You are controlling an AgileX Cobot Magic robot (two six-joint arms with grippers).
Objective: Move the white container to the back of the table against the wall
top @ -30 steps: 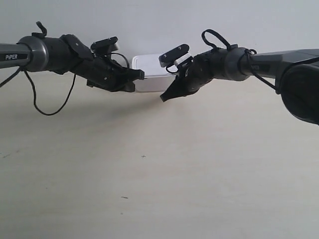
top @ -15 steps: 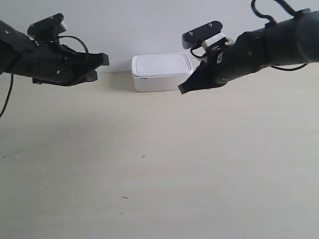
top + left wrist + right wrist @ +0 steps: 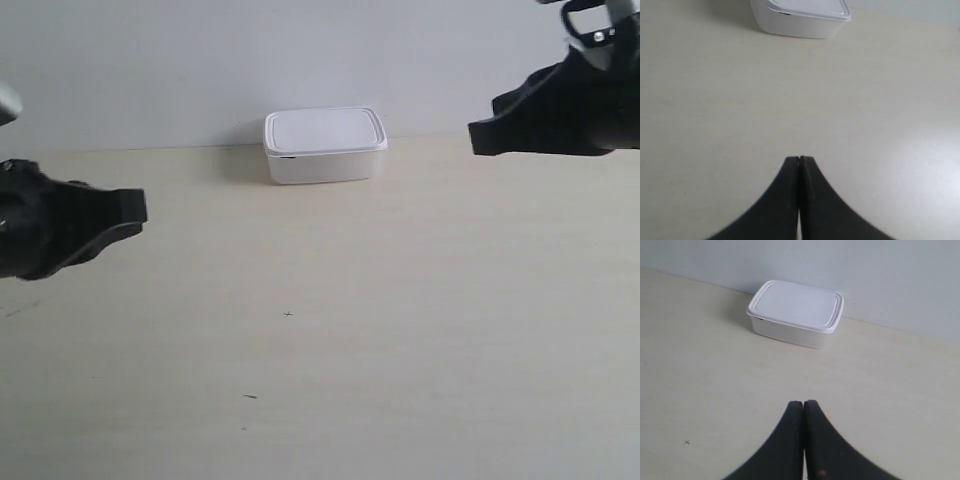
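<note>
Container: white container (image 3: 325, 145), lid on, at the far edge of the table (image 3: 400, 330), just beside the wall (image 3: 150, 70); contact unclear.
Table: pale, with tiny dark specks (image 3: 288, 314).
Left claw (image 3: 799, 159): fingers pressed together, empty, well apart from container.
Right claw (image 3: 803, 403): the same.
Cut off: arm at the exterior view's left (image 3: 60, 225) and arm at the exterior view's right (image 3: 560, 110) run off frame.
</note>
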